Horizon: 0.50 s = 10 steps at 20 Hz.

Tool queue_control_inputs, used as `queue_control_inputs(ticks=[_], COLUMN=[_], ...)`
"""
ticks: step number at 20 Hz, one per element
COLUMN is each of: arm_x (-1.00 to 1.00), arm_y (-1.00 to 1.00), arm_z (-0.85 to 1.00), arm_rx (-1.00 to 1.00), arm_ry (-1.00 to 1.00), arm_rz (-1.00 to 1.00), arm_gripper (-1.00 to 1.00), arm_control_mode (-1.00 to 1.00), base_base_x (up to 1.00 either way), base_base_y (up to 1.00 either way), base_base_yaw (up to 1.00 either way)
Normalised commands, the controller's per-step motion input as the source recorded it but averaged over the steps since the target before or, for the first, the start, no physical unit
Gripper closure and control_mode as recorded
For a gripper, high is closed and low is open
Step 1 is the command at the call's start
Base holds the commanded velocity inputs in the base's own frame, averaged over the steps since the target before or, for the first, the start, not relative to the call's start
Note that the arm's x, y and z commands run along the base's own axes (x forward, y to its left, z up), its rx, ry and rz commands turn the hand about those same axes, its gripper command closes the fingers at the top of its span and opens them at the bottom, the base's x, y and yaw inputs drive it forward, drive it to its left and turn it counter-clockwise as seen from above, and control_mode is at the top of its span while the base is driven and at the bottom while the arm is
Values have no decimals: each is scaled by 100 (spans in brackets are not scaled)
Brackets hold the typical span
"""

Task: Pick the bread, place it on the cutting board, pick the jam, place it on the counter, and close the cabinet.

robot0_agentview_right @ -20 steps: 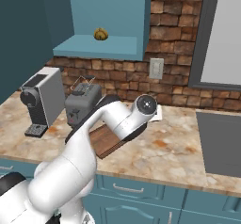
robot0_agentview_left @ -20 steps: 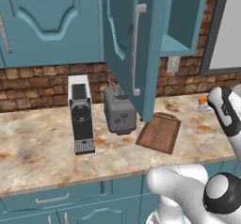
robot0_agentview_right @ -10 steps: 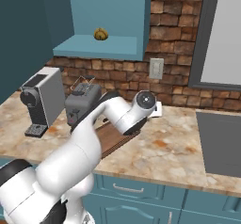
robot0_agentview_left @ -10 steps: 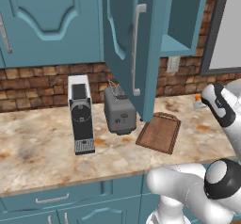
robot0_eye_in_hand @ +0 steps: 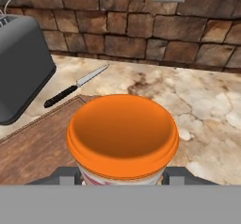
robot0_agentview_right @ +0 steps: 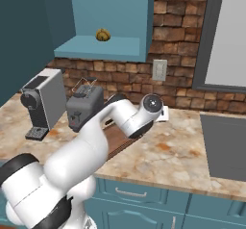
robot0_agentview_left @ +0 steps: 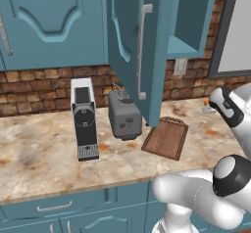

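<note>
Jam sat pinched between the fingers, which pressed against both sides of the jar, held above the counter at the right edge of the cutting board. Bread remained on the open cabinet's shelf, well apart from the board. The cabinet door stood swung wide, its silver bar handle facing outward. A toaster stood just beside the board's far-left end, with a coffee machine further left. A black-handled knife lay on the counter between cutting board and brick wall.
</note>
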Motion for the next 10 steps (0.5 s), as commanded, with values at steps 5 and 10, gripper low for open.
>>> queue_control_inputs(ticks=[5,10], arm_x=[3,0], arm_y=[-17,-21], arm_z=[-13,-10], arm_rx=[0,0], arm_ry=[2,2], arm_rz=[-2,-1], arm_gripper=[100,100], arm_control_mode=[-100,-100], base_base_x=[0,0], base_base_y=[0,0], base_base_yaw=[0,0])
